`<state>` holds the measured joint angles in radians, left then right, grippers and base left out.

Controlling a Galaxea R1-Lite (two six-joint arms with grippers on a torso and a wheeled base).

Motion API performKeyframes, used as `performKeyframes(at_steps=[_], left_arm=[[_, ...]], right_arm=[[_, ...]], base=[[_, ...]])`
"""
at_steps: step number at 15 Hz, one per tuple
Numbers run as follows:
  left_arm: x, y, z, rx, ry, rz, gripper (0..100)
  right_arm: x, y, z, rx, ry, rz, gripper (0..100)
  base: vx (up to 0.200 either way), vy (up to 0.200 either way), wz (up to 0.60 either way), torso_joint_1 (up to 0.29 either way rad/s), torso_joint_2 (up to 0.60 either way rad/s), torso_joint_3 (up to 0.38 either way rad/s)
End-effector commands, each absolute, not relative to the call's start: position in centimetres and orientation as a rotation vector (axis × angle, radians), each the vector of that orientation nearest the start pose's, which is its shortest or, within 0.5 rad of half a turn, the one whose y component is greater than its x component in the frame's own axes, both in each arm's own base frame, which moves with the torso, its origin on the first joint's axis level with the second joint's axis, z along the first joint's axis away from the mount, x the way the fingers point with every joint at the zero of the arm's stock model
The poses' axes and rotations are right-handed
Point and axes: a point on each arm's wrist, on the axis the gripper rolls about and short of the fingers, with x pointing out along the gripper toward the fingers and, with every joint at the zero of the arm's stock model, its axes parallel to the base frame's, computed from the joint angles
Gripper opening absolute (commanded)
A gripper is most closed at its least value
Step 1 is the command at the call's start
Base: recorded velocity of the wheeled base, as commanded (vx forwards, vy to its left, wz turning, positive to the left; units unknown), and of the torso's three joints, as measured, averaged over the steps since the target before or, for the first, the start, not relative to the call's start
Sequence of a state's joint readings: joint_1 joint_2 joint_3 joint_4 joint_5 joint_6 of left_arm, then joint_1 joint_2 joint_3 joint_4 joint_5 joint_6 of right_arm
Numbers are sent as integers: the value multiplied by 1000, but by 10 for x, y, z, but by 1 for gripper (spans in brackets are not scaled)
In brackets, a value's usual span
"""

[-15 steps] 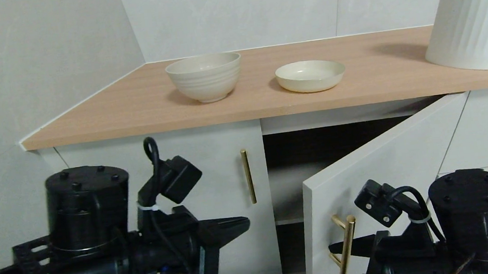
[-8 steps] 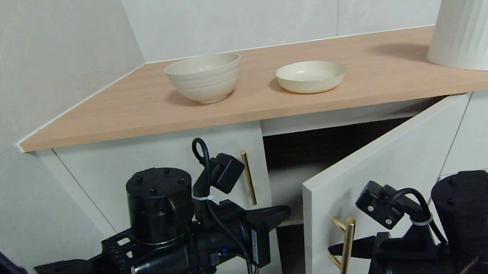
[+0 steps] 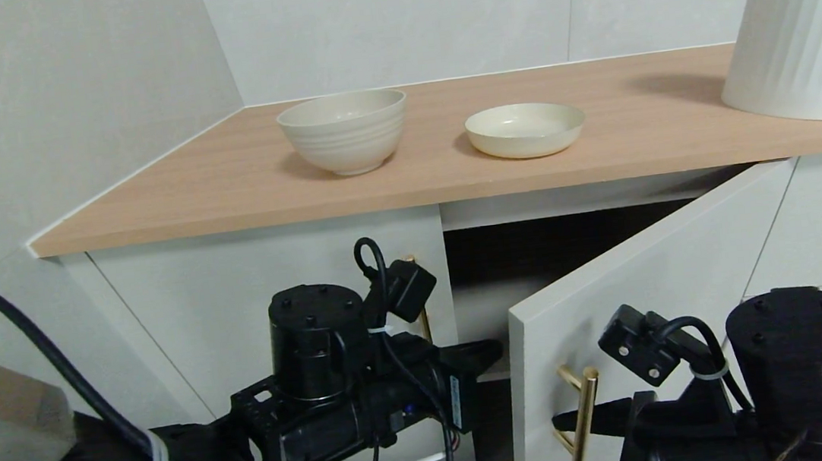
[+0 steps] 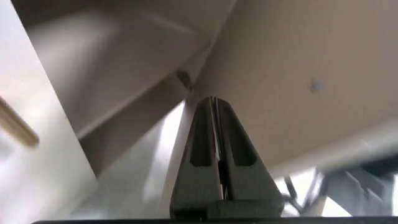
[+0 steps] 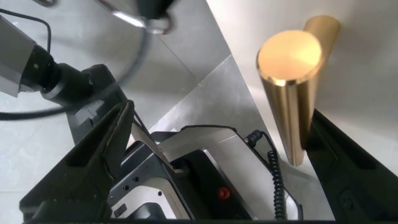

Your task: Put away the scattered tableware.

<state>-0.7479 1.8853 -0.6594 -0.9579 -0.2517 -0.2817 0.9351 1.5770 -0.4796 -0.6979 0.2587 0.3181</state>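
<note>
Two pieces, bowl (image 3: pixel 344 130) and shallow dish (image 3: pixel 525 128), wait on the counter (image 3: pixel 223 185) at upper centre, stowing not begun: the left gripper (image 3: pixel 492 346), jaws pressed together, has slid rightward to the cabinet opening (image 3: pixel 535 248) at lower centre, the right gripper's (image 3: pixel 568 420) parted jaws straddling the door handle (image 3: pixel 584 411).

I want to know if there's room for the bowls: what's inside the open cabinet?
A pale shelf with nothing visible on it; above it the cabinet is dark. The open door hides the right and lower part.
</note>
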Motion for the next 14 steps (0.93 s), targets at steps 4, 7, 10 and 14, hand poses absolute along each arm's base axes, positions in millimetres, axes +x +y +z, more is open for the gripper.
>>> performKeyframes(at_steps=[4, 7, 10, 14], left_arm=[[229, -236, 110, -180, 408, -974, 0], [224, -238, 111, -178, 407, -991, 0], [217, -243, 115, -177, 396, -1016, 0], [213, -246, 115, -174, 398, -1031, 0]], right_arm=[[144, 197, 140, 141, 575, 1077, 100], [149, 193, 141, 147, 567, 1053, 100], [156, 186, 141, 143, 549, 1019, 100], [171, 171, 144, 144, 490, 947, 100]], base=[[0, 0, 0, 0, 0, 0], [0, 0, 0, 0, 0, 0], [0, 0, 0, 0, 0, 0], [0, 0, 0, 0, 0, 0]])
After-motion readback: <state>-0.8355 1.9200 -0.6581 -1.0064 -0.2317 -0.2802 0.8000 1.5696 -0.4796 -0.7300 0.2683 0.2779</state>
